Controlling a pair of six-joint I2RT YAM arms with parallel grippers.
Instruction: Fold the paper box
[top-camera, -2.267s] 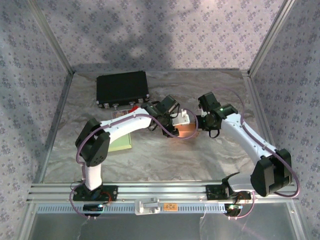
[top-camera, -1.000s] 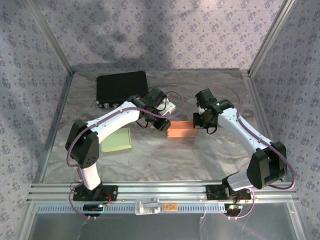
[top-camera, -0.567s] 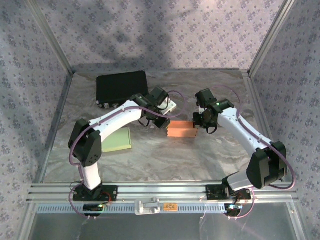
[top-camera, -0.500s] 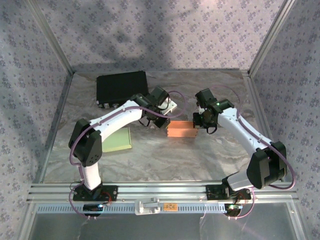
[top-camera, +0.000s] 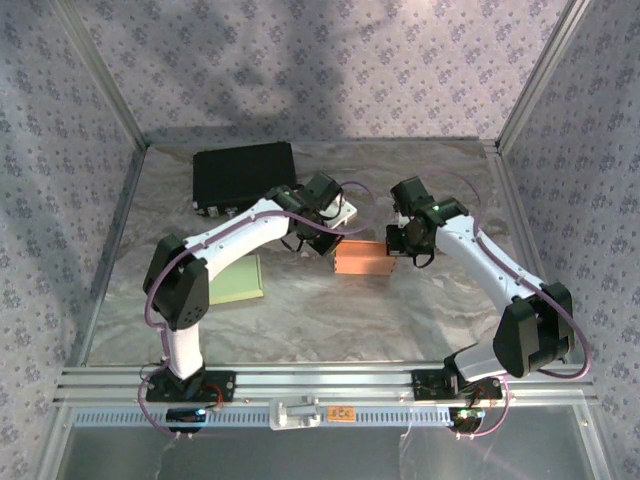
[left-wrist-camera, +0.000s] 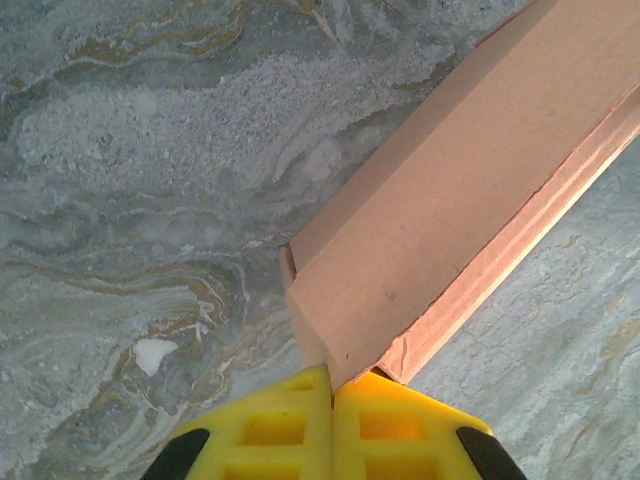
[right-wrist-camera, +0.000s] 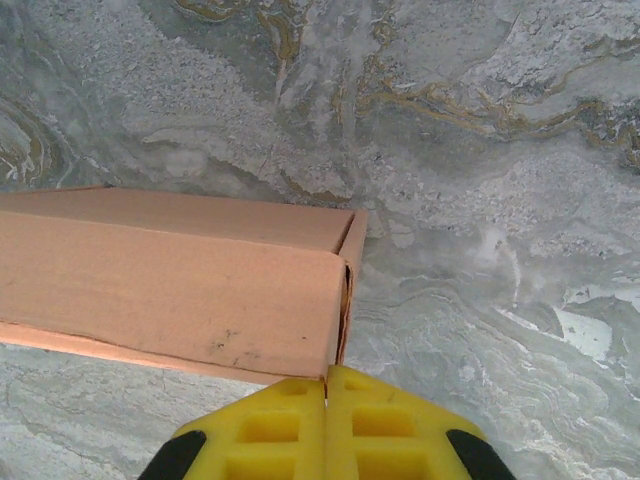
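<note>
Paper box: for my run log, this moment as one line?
paper box: on table | left gripper: shut on one end | right gripper: shut on other end

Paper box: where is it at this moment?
In the top view the paper box lies near the middle of the table, between the left tool at its left end and the right tool at its right, right of the green pad.

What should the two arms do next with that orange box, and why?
Probably press gently inward from both ends. The left gripper and right gripper are both shut, tips at opposite ends of the paper box, and a thin gap shows along the end seam by the right gripper, so that end looks not fully tucked.
</note>
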